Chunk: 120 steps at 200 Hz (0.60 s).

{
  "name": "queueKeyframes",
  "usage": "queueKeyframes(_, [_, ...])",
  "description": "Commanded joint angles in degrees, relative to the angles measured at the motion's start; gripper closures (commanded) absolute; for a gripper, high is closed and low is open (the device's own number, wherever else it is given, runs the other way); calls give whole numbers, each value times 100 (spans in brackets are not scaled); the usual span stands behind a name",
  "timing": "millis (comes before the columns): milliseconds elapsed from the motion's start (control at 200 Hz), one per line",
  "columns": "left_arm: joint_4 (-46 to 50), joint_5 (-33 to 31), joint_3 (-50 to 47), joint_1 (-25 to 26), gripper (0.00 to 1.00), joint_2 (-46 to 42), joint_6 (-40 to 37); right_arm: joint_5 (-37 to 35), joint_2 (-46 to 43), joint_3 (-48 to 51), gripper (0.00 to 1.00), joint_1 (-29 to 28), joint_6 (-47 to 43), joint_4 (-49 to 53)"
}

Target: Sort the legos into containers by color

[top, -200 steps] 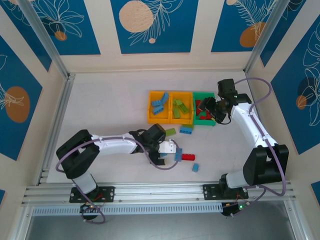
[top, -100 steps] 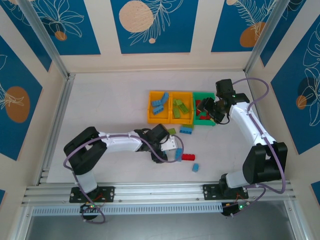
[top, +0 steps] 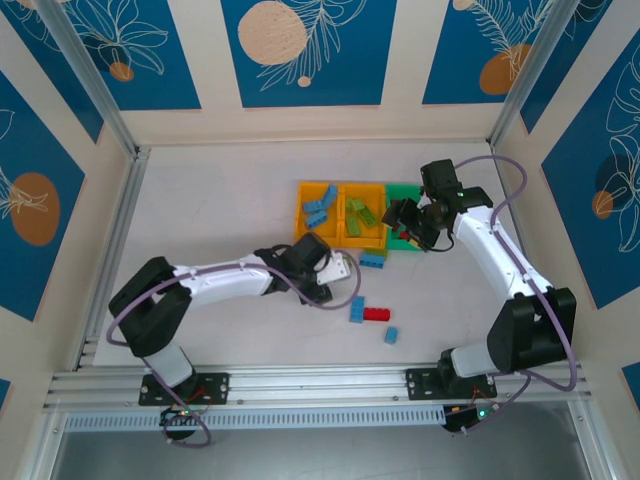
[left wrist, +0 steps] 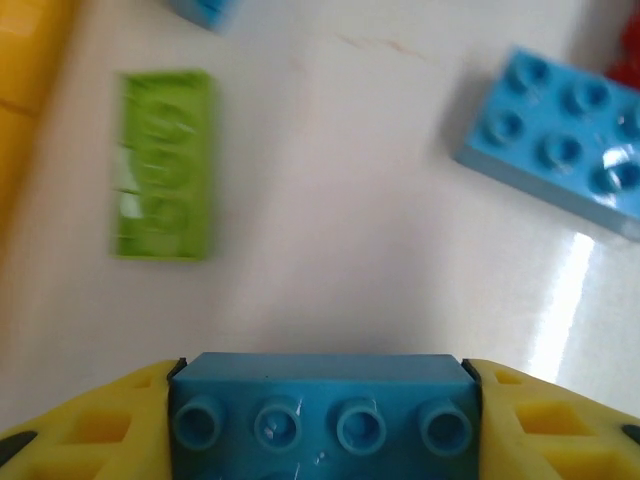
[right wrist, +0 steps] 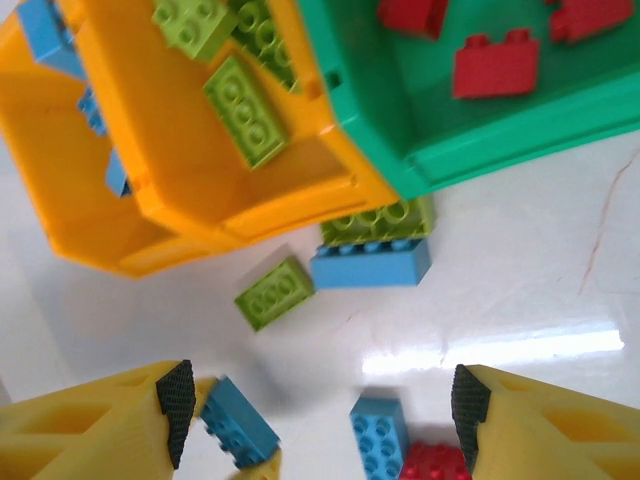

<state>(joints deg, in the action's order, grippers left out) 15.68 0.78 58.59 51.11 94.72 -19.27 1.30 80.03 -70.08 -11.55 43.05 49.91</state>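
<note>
Top external shows most legos [top: 318,208] already sorted into the containers [top: 340,213]. Left gripper [left wrist: 320,420] pinches a light blue brick [left wrist: 320,392] (bins sit ahead-left of it). Right gripper [right wrist: 320,400], spread and empty, hovers over the green bin.

Overhead camera looks down from behind; both close wrist cameras share the loose green brick [left wrist: 163,165].

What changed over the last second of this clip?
The left gripper, shut on a blue brick, moved away from the red brick toward the bins. The right gripper, open, shifted left above the green bin. The bins, the red brick and the two loose blue bricks near it stayed put.
</note>
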Motion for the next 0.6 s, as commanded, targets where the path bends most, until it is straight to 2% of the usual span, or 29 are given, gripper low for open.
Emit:
queueKeyframes(0, [-109, 38, 593, -531, 53, -251, 190, 362, -559, 33, 29, -221, 116, 153])
queueKeyframes(165, [-28, 22, 1850, -1303, 52, 659, 224, 241, -812, 153, 28, -554, 248, -8])
queueKeyframes(315, [-186, 72, 2851, -1716, 49, 1611, 355, 145, -812, 136, 29, -658, 317, 83])
queueKeyframes(490, [-60, 266, 3627, -1840, 22, 2063, 233, -55, -893, 82, 28, -792, 314, 155])
queueKeyframes(595, [-85, 415, 3640, -1840, 16, 1841, 270, -247, -851, 33, 28, -948, 292, 250])
